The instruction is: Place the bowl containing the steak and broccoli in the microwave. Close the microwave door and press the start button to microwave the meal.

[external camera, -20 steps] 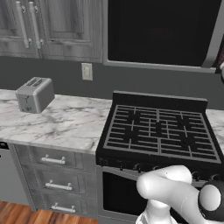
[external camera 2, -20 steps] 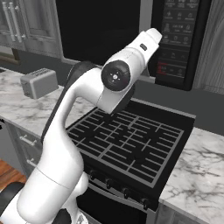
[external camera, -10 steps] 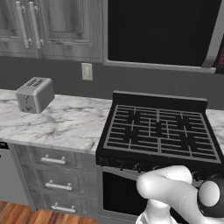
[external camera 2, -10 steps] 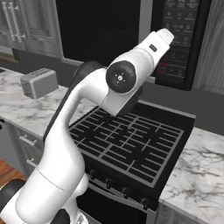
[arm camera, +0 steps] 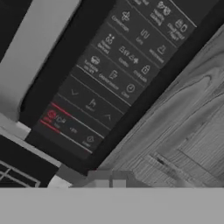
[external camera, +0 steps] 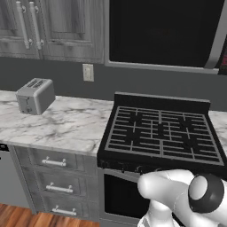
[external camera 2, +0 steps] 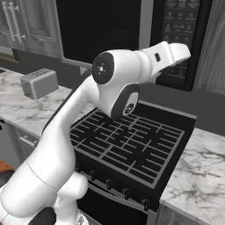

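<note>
Tipped down since a second ago, my arm point(external camera 2: 132, 74) now reaches level toward the microwave point(external camera 2: 178, 39), its forearm lowered from the steep slant it held before. Its control panel point(arm camera: 105, 74) lies close ahead in the hand view, rows of pale-marked buttons running on a slant, with a red-marked stop key point(arm camera: 51, 116) at the lower end and a pale-marked one at the right end of that row that I take to be the start button. The microwave door point(external camera: 162, 33) stands shut, a wide black panel above the stove point(external camera: 162, 133), so the bowl and its meal are presumably inside, though the glass gives nothing away. My gripper point(arm camera: 107, 178) has closed fully, fingertips together and holding nothing, which reads as readiness to poke a button. By my judgement only the start press remains, and the risk is striking a neighbouring key. Off to the left, the toaster point(external camera: 35, 95) sits on the marble counter point(external camera: 66, 126).
</note>
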Tool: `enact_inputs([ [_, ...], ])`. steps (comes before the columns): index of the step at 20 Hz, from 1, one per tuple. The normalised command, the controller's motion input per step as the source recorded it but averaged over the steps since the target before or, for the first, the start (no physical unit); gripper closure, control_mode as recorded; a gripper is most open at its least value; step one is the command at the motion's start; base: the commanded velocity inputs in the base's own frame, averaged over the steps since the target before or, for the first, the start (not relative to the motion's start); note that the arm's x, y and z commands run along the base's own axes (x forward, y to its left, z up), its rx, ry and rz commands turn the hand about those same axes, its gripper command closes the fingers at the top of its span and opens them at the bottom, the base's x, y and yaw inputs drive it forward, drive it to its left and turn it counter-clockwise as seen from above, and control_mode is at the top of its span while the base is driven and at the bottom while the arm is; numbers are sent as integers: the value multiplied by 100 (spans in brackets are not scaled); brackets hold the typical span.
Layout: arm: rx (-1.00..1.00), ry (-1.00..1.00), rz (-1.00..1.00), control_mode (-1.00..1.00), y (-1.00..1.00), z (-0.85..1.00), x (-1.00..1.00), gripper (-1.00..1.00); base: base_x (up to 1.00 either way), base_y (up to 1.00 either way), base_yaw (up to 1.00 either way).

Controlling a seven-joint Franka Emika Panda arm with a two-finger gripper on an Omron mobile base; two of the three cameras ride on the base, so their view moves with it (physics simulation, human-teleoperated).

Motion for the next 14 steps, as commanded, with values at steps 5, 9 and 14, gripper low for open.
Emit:
enact_inputs([
  [5,73,-2,-35,-100,-40,-18,-10,100,0,0,0],
  [9,96,-12,-10,-100,-56,-7,-12,100,0,0,0],
  [14,97,-30,-1,-100,-42,0,-2,100,0,0,0],
])
